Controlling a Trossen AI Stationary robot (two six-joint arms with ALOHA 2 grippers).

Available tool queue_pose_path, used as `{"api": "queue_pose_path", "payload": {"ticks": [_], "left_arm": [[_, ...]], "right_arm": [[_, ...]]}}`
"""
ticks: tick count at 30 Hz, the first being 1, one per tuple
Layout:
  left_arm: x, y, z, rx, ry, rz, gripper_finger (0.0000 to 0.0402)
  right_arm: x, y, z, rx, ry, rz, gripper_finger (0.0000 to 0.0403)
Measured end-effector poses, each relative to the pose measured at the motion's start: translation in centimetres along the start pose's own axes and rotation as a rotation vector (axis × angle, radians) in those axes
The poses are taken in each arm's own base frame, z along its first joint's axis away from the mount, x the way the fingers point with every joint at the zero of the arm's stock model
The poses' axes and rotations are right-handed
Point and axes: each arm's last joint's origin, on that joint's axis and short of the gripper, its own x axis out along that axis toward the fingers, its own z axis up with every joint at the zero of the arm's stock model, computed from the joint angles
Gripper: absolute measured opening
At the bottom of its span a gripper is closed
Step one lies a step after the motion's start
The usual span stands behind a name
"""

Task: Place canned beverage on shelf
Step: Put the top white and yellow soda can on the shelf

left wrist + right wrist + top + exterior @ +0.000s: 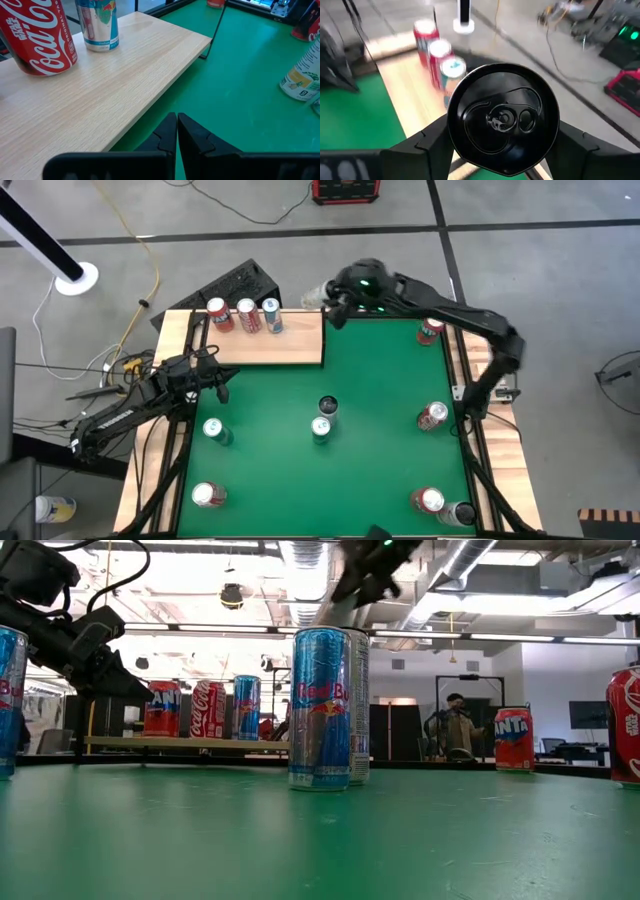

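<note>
The pale-wood shelf (265, 340) lies at the table's far left with three cans standing on it: an orange-red one (218, 313), a red cola can (247, 315) and a blue one (271, 315). My right gripper (328, 298) is shut on a black-topped can (502, 120), which hangs over the shelf's far right corner. In the high view the can shows pale (313, 296). My left gripper (176, 134) is shut and empty, just off the shelf's near edge (215, 377). My right gripper pinches the can between its two fingers (427, 142), one on each side of the wall just under the top rim (451, 131). The can's black top faces the wrist camera. The can is lifted clear of the shelf and the table.
Other cans stand on the green felt: two at the centre (327, 406) (321, 427), two on the left (215, 430) (207, 495), and several on the right (432, 415) (430, 330) (430, 500). The shelf's right half (150, 55) is bare wood.
</note>
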Motion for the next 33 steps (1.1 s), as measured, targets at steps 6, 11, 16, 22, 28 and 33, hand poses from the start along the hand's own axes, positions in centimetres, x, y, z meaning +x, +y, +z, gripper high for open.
{"api": "queue_pose_path", "payload": {"ticks": [6,11,16,22,28,33], "left_arm": [[0.0,0.0,0.0,0.0,0.0,0.0,0.0],[0.0,0.0,0.0,0.0,0.0,0.0,0.0],[0.0,0.0,0.0,0.0,0.0,0.0,0.0],[0.0,0.0,0.0,0.0,0.001,0.0,0.0],[0.0,0.0,0.0,0.0,0.002,-0.001,0.0],[0.0,0.0,0.0,0.0,0.001,0.0,0.0]], "right_arm": [[5.4,-1.8,1.9,-0.01,0.146,0.097,0.027],[9.3,-2.5,1.5,-0.044,0.242,0.147,0.027],[11.5,-2.9,-0.3,-0.05,0.291,0.203,0.027],[13.2,-2.8,-1.3,-0.094,0.312,0.225,0.027],[14.9,-1.6,-2.6,-0.165,0.349,0.26,0.027],[14.8,-1.6,-2.6,-0.18,0.351,0.252,0.027]]}}
